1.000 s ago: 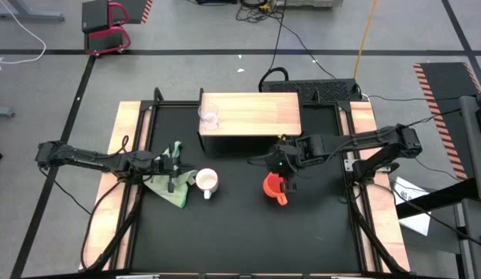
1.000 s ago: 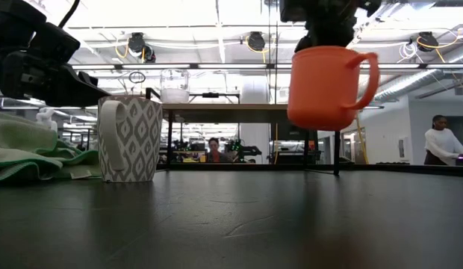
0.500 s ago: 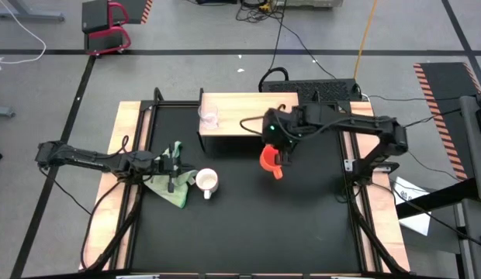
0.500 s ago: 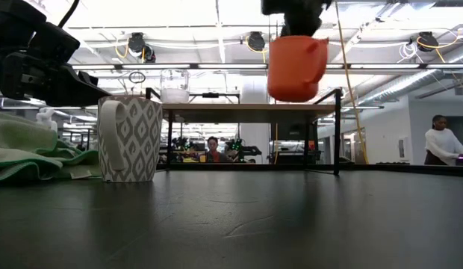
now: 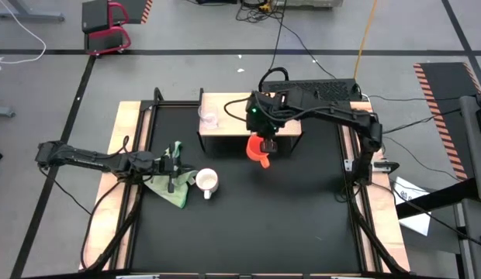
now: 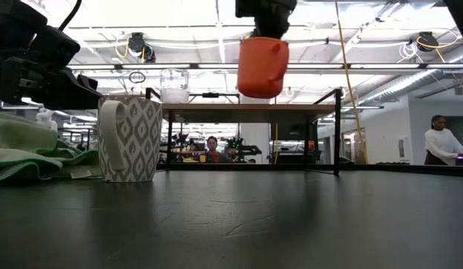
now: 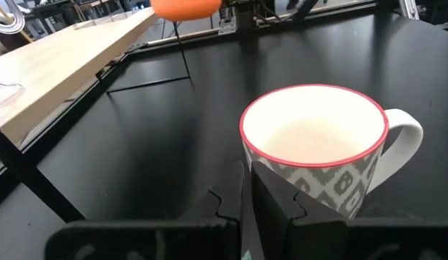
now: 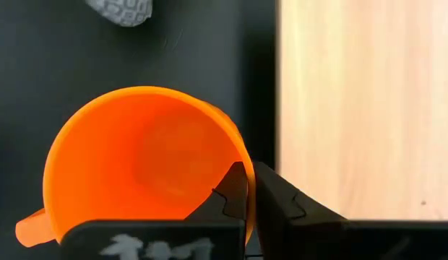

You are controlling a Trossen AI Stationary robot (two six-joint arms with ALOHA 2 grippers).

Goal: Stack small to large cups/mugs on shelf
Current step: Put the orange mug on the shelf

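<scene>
Orange mug is pinched by rim in right gripper, hung just off shelf edge for clearance. Left gripper, nearly closed, is parked beside white mug.

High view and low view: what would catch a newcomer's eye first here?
The orange mug hangs in the air at the shelf's front edge, pinched by its rim in the right gripper. The white mug stands on the black table beside a green cloth, near the left gripper.
</scene>
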